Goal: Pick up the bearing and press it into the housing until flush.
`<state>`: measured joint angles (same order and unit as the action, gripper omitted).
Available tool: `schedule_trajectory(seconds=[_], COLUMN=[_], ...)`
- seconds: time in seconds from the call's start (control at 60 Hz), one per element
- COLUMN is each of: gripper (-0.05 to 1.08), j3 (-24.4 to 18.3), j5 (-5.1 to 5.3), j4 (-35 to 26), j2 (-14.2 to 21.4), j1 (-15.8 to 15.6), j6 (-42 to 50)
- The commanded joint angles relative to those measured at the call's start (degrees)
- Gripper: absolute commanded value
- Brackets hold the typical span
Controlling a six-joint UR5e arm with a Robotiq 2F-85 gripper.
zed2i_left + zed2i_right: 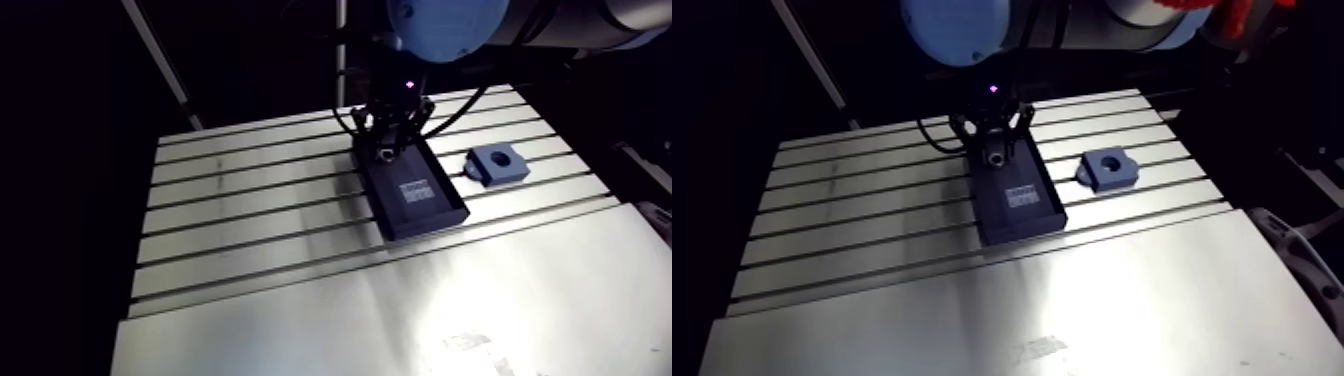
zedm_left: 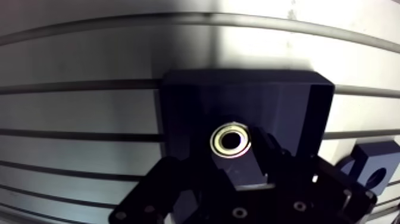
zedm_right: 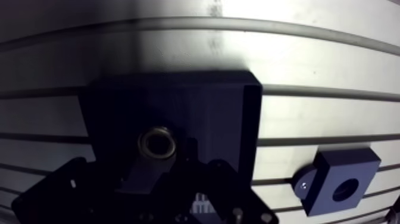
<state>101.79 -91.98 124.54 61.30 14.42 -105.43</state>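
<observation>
One small silver ring bearing (image 2: 231,141) is at the tool's fingertips, over the black rectangular tray (image 2: 297,107); we can't tell if the tool is released or clenched. We'd make sure it's gripped squarely, then carry it towards the blue-grey bored housing block (image 3: 342,182).

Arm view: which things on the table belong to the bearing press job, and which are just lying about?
Job:
- bearing, at the tool's fingertips over the tray; can't tell if it's gripped
- housing, on the table beside the tray, bore empty
- tool, low over the tray's far end

Not the job's own:
- black tray, only lies under the bearing
- slotted table
No other loose item shows.
</observation>
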Motion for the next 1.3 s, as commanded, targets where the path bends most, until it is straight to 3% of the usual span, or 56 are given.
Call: schedule_trajectory(seconds=[0.017,0.9,1.3], gripper=[0.50,0.53,0.60], j3=[0.03,-0.23,-0.58], j5=[0.01,-0.08,0.18], j4=[0.06,-0.02,-0.03], j2=[-0.01,-0.02,0.17], j1=[0.00,0.09,0.34], j6=[0.00,0.00,-0.08])
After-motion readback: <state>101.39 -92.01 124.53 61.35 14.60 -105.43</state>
